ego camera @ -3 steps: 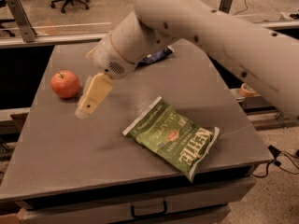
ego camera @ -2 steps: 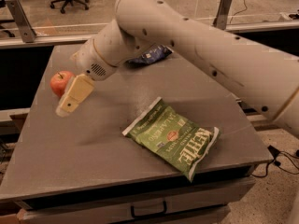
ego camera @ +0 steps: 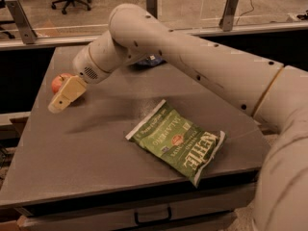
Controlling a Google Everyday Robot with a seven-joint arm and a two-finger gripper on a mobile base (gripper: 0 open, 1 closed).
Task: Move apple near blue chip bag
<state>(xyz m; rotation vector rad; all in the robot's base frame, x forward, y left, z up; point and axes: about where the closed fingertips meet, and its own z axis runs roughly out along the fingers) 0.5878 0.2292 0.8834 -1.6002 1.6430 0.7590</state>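
The red apple (ego camera: 58, 81) sits on the dark table (ego camera: 96, 148) near its left edge, partly hidden behind my gripper. My gripper (ego camera: 61, 100) hangs just in front of and right of the apple, pointing down-left toward the table's left edge. The blue chip bag (ego camera: 149, 60) lies at the back of the table, mostly hidden behind my arm; only a small blue patch shows.
A green Kettle jalapeño chip bag (ego camera: 180, 141) lies flat at the table's front right. My arm (ego camera: 202, 66) spans the back and right of the table. Office chairs and metal posts stand on the floor beyond it.
My gripper has swung left across the table, from right of the apple to directly in front of it, now covering part of it. The apple and green bag have not moved.
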